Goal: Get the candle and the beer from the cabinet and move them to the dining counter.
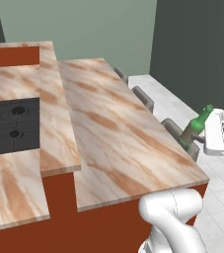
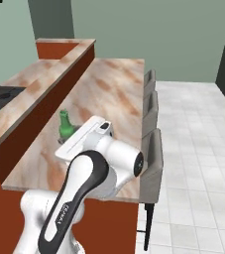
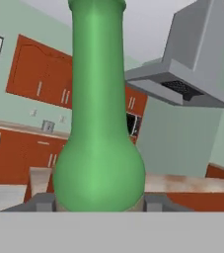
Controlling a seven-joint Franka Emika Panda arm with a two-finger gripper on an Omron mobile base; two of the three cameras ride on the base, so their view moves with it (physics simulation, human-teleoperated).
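Gripping the beer (image 1: 196, 126), fingers (image 3: 43, 203) hover seemingly above the dining counter (image 1: 118, 133).

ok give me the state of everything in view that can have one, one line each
beer: held in the gripper, tilted, at the stool-side edge of the dining counter, not set down
gripper: shut on the beer, fingers at its body
dining counter: nothing resting on its top
cabinet: doors closed
stools: lined up along the dining counter's edge
cooktop: no pots on it
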